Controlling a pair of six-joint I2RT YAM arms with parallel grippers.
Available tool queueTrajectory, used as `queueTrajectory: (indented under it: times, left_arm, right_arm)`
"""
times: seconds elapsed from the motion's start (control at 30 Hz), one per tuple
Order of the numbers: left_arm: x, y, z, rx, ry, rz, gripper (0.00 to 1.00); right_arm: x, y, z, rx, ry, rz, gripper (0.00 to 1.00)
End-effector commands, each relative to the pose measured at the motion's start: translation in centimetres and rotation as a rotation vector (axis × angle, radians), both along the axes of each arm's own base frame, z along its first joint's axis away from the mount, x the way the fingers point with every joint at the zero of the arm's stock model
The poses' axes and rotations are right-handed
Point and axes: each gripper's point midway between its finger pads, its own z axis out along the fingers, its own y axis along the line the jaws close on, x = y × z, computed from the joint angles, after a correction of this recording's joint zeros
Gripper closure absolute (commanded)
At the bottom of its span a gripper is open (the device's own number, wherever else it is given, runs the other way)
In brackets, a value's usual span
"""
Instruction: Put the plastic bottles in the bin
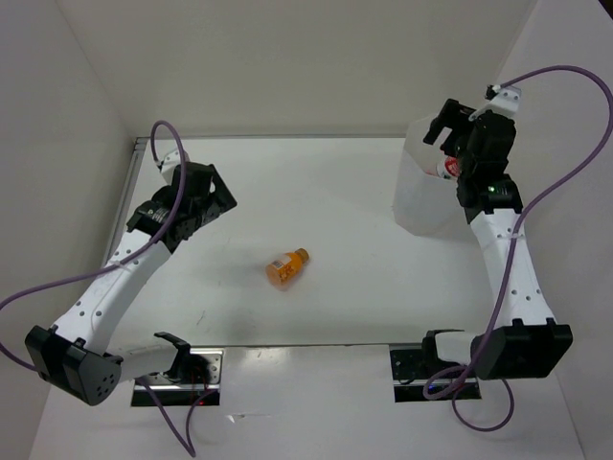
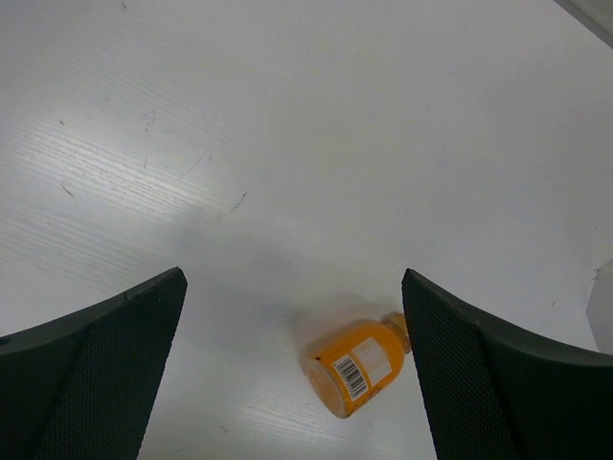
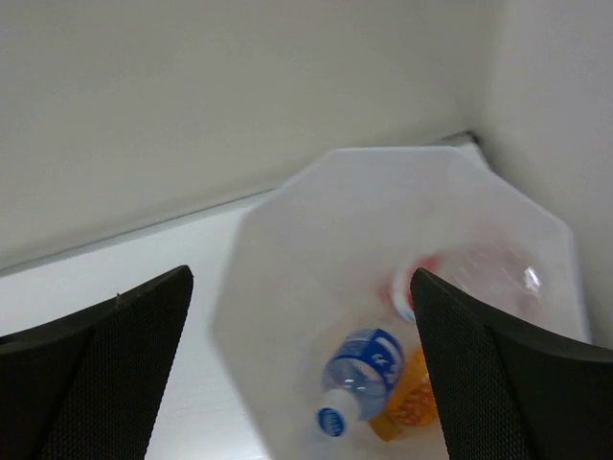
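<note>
One stubby orange bottle (image 1: 287,267) lies on its side on the white table; in the left wrist view it (image 2: 359,369) is low between my fingers. My left gripper (image 1: 222,199) (image 2: 292,280) is open and empty, up and to the left of that bottle, not touching it. The translucent white bin (image 1: 417,206) (image 3: 287,249) stands at the back right. Inside it lie a blue-label bottle (image 3: 362,369), an orange bottle (image 3: 412,407) and a red-label bottle (image 3: 431,278) (image 1: 447,168). My right gripper (image 1: 448,129) (image 3: 302,278) hovers open and empty over the bin.
White walls close the table at the back, left and right; the bin sits close to the right wall. A metal strip (image 1: 142,144) runs along the table's far left edge. The arm bases (image 1: 182,369) stand at the near edge.
</note>
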Motion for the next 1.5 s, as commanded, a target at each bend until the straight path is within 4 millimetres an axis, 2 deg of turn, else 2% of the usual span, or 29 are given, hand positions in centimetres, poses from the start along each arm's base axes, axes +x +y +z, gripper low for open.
queueTrajectory:
  times: [0.0, 0.03, 0.07, 0.13, 0.17, 0.2, 0.27, 0.3, 0.37, 0.4, 0.43, 0.5, 0.53, 0.6, 0.67, 0.7, 0.73, 0.77, 0.83, 0.87, 0.9, 0.93, 1.0, 1.07, 1.2, 1.23, 1.37, 1.4, 1.47]
  left_arm:
    - [0.3, -0.4, 0.7, -0.005, -0.015, -0.031, 0.0]
    - [0.3, -0.4, 0.7, -0.005, -0.015, -0.032, 0.0]
    - [0.2, -0.4, 0.2, -0.001, -0.005, -0.032, 0.0]
    - [-0.2, 0.3, -0.2, 0.013, 0.018, -0.016, 0.0]
    - [-0.3, 0.5, -0.3, 0.024, 0.027, -0.008, 0.0]
    - [-0.6, 0.6, -0.2, 0.028, 0.037, -0.008, 0.0]
    - [-1.3, 1.1, 0.3, 0.033, 0.029, 0.0, 0.0]
    - [-1.7, 1.3, 0.5, 0.039, 0.029, -0.005, 0.0]
    - [-2.6, 1.7, 1.2, 0.034, -0.003, -0.01, 0.0]
    - [-3.1, 1.6, 1.4, 0.023, -0.01, -0.019, 0.0]
    - [-3.7, 1.9, 1.8, 0.016, -0.031, -0.025, 0.0]
    - [-4.4, 2.0, 1.5, 0.023, -0.03, -0.046, 0.0]
    - [-4.7, 2.5, 2.0, 0.033, -0.049, -0.049, 0.0]
    - [-5.0, 2.3, 2.2, 0.039, -0.051, -0.081, 0.0]
    - [-5.2, 2.1, 1.9, 0.052, -0.036, -0.111, 0.0]
    - [-5.2, 2.1, 1.9, 0.052, -0.036, -0.112, 0.0]
    - [-5.5, 1.9, 1.6, 0.042, -0.029, -0.126, 0.0]
    - [-5.5, 1.7, 1.1, 0.045, -0.019, -0.144, 0.0]
    - [-5.6, 1.3, 0.8, 0.04, -0.02, -0.174, 0.0]
    - [-5.4, 1.2, 1.0, 0.046, -0.029, -0.18, 0.0]
    - [-5.5, 1.0, 0.9, 0.045, -0.027, -0.196, 0.0]
    - [-5.5, 1.0, 0.9, 0.045, -0.027, -0.196, 0.0]
    - [-5.6, 0.8, 0.9, 0.04, -0.036, -0.214, 0.0]
    - [-5.7, 0.9, 0.8, 0.046, -0.041, -0.219, 0.0]
    - [-5.8, 1.1, 0.7, 0.052, -0.046, -0.21, 0.0]
    - [-6.0, 1.2, 1.0, 0.049, -0.056, -0.21, 0.0]
    - [-6.1, 1.1, 0.5, 0.047, -0.043, -0.218, 0.0]
    - [-6.1, 1.1, 0.5, 0.047, -0.043, -0.218, 0.0]
    - [-6.3, 1.1, 0.3, 0.047, -0.043, -0.218, 0.0]
  right_arm:
    - [-1.6, 6.9, 4.1, 0.0, -0.049, 0.288, 0.0]
    - [-1.3, 9.2, 3.1, 0.008, -0.003, 0.363, 0.0]
    - [-2.1, 13.3, 3.8, 0.012, 0.006, 0.481, 0.0]
    - [-3.3, 18.1, 1.6, 0.036, 0.102, 0.6, 0.0]
    - [-5.0, 22.5, 1.2, 0.055, 0.119, 0.706, 0.0]
    - [-5.9, 24.6, -0.2, 0.066, 0.162, 0.759, 0.0]
    - [-7.1, 27.7, -2.9, 0.097, 0.239, 0.799, 0.0]
    - [-8.8, 30.2, -4.0, 0.15, 0.292, 0.835, 0.0]
    - [-9.9, 31.8, -7.4, 0.188, 0.388, 0.796, 0.0]
    - [-11.3, 33.8, -9.2, 0.23, 0.451, 0.804, 0.0]
    - [-11.7, 34.2, -11.4, 0.24, 0.49, 0.757, 0.0]
    - [-13.3, 36.5, -13.6, 0.298, 0.554, 0.734, 0.0]
    - [-13.0, 36.5, -14.1, 0.302, 0.543, 0.672, 0.0]
    - [-13.7, 36.7, -15.6, 0.301, 0.591, 0.614, 0.0]
    - [-15.1, 36.6, -18.3, 0.364, 0.653, 0.545, 0.0]
    - [-15.2, 37.4, -17.9, 0.418, 0.645, 0.539, 0.0]
    - [-16.2, 37.7, -19.6, 0.468, 0.689, 0.519, 0.0]
    - [-16.4, 38.2, -19.7, 0.507, 0.688, 0.512, 0.0]
    - [-16.6, 39.0, -21.3, 0.501, 0.693, 0.449, 0.0]
    - [-17.0, 38.8, -22.3, 0.47, 0.718, 0.412, 0.0]
    - [-16.4, 38.9, -21.9, 0.457, 0.681, 0.37, 0.0]
    - [-16.4, 39.2, -23.4, 0.434, 0.699, 0.342, 0.0]
    - [-16.3, 40.0, -24.4, 0.448, 0.706, 0.319, 0.0]
    - [-16.1, 40.4, -26.2, 0.447, 0.731, 0.283, 0.0]
    - [-16.6, 38.5, -29.0, 0.356, 0.758, 0.174, 0.0]
    - [-16.4, 38.7, -28.8, 0.367, 0.751, 0.179, 0.0]
    - [-15.5, 39.4, -31.1, 0.337, 0.742, 0.156, 0.0]
    - [-14.7, 40.3, -30.5, 0.341, 0.721, 0.164, 0.0]
    - [-13.7, 41.2, -30.7, 0.329, 0.697, 0.159, 0.0]
